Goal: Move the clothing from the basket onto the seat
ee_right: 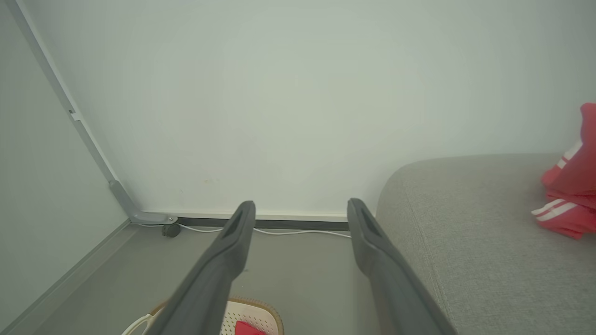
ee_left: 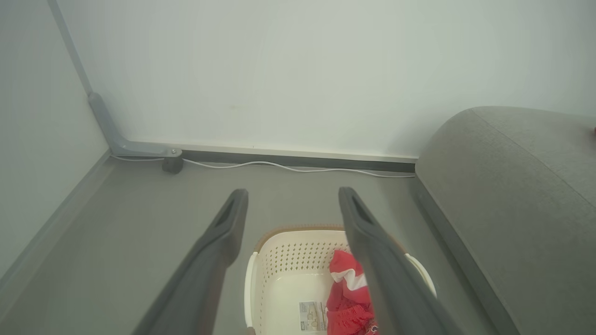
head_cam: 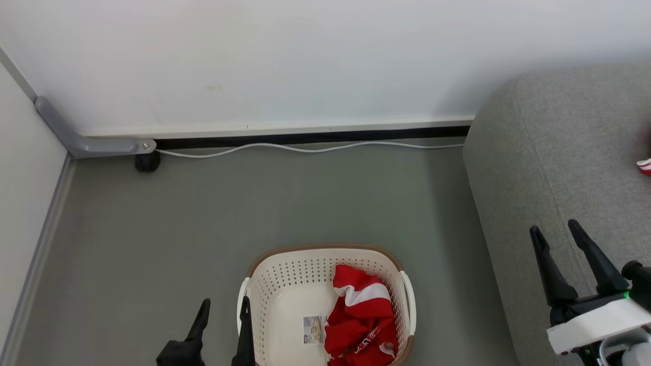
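The cream basket with a brown rim stands on the floor at the bottom centre. Red and white clothing lies bunched in its right half, and a paper label shows on the bare bottom. My left gripper hangs open just left of the basket's left wall, empty. My right gripper stands open and empty over the left edge of the grey seat. More red clothing lies on the seat at the right, with a corner of that clothing at the head view's edge.
A white cable runs along the wall base. A grey bracket and black foot stand in the left corner. Grey floor lies open between the basket and the wall.
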Robot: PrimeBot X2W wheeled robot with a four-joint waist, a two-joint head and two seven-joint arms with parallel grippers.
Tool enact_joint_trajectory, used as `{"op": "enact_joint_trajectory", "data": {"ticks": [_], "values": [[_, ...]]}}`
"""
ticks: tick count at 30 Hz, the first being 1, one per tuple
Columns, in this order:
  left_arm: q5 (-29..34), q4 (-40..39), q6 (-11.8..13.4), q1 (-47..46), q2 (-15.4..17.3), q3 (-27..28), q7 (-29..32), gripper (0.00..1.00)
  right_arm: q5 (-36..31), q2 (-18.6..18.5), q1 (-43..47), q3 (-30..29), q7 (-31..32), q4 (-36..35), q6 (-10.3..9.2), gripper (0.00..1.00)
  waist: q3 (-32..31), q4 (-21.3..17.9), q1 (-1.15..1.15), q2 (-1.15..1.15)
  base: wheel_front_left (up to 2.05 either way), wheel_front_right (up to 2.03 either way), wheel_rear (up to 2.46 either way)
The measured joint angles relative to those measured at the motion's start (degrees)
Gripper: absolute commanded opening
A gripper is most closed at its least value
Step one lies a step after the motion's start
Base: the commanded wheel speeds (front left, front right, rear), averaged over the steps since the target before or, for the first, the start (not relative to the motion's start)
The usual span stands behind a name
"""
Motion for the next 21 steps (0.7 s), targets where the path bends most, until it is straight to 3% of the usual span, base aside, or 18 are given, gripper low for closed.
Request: {"op": "enact_joint_trajectory", "data": {"ticks": [21], "values": [[-9.3, 7.5, 8.1, -18.5, 0.1, -19.5, 0.0, 1.0, 6.0, -7.5, -10.1, -1.2, 0.0, -9.7, 0.0, 1.0, 18.9, -2.2, 0.0, 0.0, 0.0, 0.0, 0.0]]}}
